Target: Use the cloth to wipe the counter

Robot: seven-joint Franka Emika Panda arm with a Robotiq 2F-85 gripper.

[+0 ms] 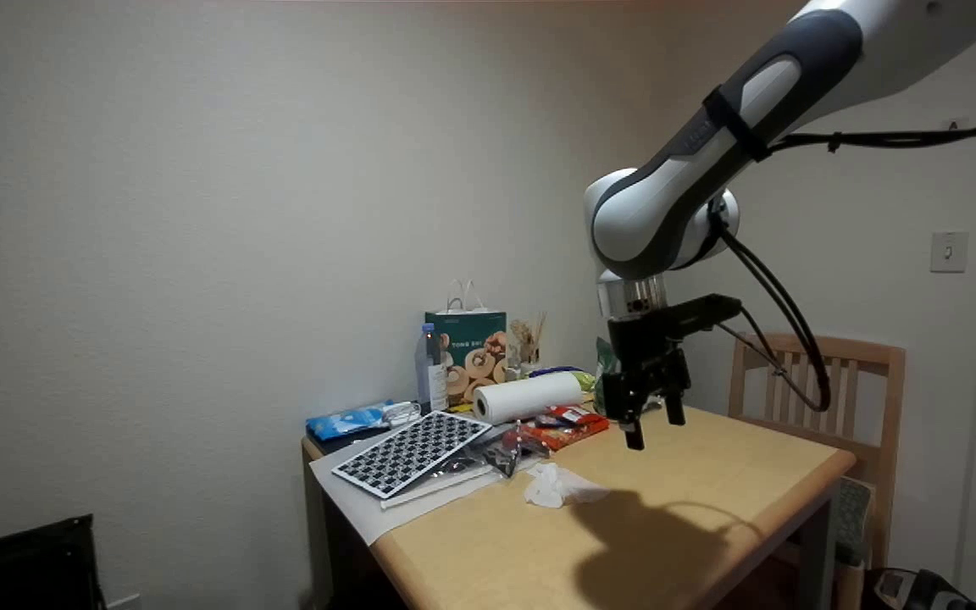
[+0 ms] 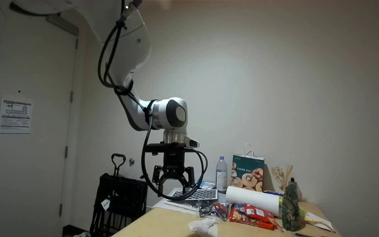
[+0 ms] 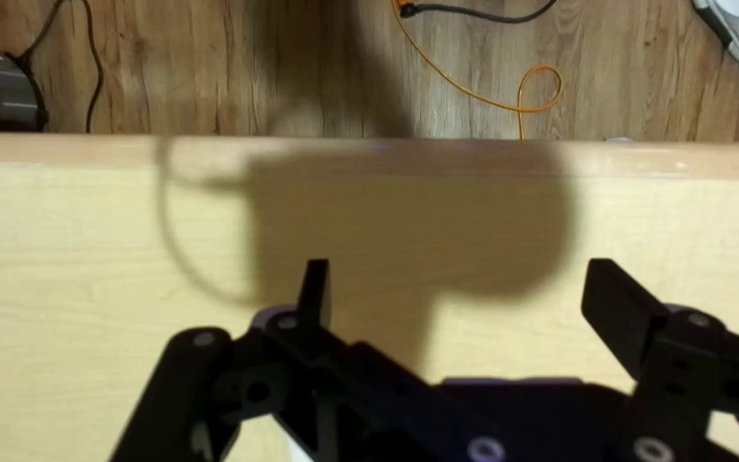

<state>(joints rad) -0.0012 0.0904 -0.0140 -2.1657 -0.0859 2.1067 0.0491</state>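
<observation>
The cloth is a small crumpled white piece, like tissue [image 1: 557, 486], lying on the wooden table [image 1: 488, 559]. It also shows in an exterior view [image 2: 204, 227] near the bottom edge. My gripper [image 1: 654, 424] hangs above the table with its fingers pointing down, apart from the cloth. In an exterior view [image 2: 172, 192] its fingers are spread. In the wrist view the gripper [image 3: 456, 276] is open, with only bare table and shadow between the fingers. A small white sliver [image 3: 297, 449] shows under the gripper at the bottom; I cannot tell if it is the cloth.
A black-and-white checkered panel [image 1: 412, 453], a paper towel roll [image 1: 530, 396], red snack bags [image 2: 252, 215], a bottle [image 1: 431, 368], a green paper bag [image 1: 471, 330] and a green pouch [image 2: 290, 209] stand along the wall side. A wooden chair [image 1: 818, 346] stands beside the table.
</observation>
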